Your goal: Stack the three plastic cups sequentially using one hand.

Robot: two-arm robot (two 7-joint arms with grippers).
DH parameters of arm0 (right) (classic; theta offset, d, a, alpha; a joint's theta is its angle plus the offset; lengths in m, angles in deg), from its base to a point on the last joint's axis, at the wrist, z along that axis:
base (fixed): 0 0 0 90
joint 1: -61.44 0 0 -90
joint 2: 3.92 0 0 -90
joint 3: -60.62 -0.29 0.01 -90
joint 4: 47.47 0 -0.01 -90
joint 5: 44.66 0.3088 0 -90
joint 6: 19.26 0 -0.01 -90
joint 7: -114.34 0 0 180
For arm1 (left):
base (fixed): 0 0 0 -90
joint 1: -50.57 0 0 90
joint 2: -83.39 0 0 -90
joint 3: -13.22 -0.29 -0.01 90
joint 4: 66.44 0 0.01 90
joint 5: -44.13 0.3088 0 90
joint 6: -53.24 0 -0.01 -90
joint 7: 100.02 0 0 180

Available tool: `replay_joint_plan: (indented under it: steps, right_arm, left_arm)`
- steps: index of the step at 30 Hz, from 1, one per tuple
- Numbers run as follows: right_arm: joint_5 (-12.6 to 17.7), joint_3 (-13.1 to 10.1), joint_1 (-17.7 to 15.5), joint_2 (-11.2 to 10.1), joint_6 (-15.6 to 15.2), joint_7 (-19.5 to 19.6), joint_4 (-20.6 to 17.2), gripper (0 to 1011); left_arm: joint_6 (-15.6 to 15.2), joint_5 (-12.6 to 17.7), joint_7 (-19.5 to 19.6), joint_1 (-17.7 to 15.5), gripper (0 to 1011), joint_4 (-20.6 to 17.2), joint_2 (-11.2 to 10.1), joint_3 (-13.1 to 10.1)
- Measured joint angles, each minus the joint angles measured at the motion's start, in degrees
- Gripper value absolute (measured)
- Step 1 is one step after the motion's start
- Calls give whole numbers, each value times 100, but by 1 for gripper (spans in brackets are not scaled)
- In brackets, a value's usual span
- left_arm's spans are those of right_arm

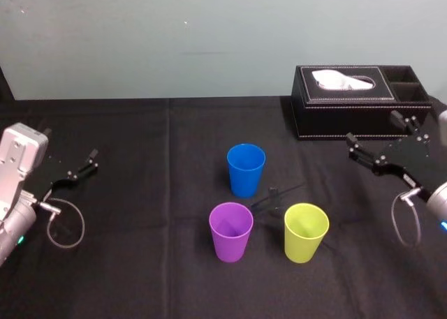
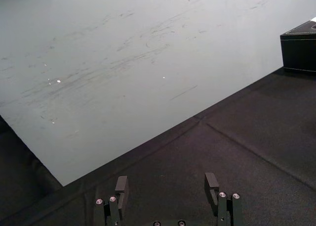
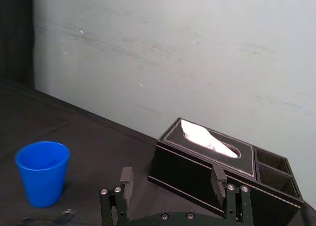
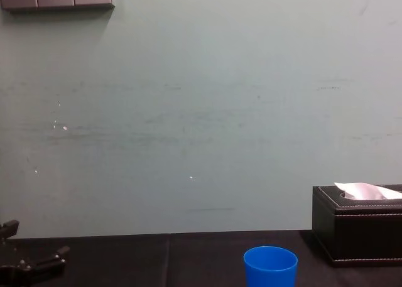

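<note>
black cloth table (image 1: pixel 140 277) against a pale grey-green wall (image 1: pixel 174 40), blue cup (image 1: pixel 246 169) upright at centre, purple cup (image 1: pixel 231 231) and lime cup (image 1: pixel 306 232) lower centre, apart, tissue box (image 1: pixel 353 99) upper right, left gripper (image 1: pixel 87 162) at left edge, right gripper (image 1: pixel 374 127) at right edge, both with fingers spread wide

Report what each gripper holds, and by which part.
Nothing. The left gripper and right gripper are open and empty; the blue cup, purple cup and yellow-green cup stand free.
</note>
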Motion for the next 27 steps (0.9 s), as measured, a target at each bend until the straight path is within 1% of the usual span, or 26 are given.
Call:
replay_joint_plan:
  steps: [1,4,7,10,11,13,16,17,21,27]
  right_arm:
    - [34,-75,-109,-64,24,-50,-120,1003]
    - [95,-184,-276,-154,61,-137,-269,1003]
    - [180,-333,-557,-288,146,-305,-479,1002]
    - [226,-416,-709,-356,192,-400,-580,1003]
    - [274,-484,-831,-411,229,-481,-662,1003]
    - [322,-539,-922,-452,257,-553,-722,1003]
    - [441,-696,-1155,-561,340,-754,-856,1003]
    - [441,-696,-1155,-561,340,-754,-856,1003]
    - [619,-903,-1434,-721,476,-1065,-995,1003]
    - [689,-1063,-1760,-871,654,-1418,-1065,1003]
  left_arm:
    - [0,0,0,0,1010,0,0,0]
    - [0,0,0,0,1010,0,0,0]
    - [0,0,0,0,1010,0,0,0]
    - [0,0,0,0,1010,0,0,0]
    - [0,0,0,0,1010,0,0,0]
    - [0,0,0,0,1010,0,0,0]
    - [0,0,0,0,1010,0,0,0]
    - [0,0,0,0,1010,0,0,0]
    - [0,0,0,0,1010,0,0,0]
    - [0,0,0,0,1010,0,0,0]
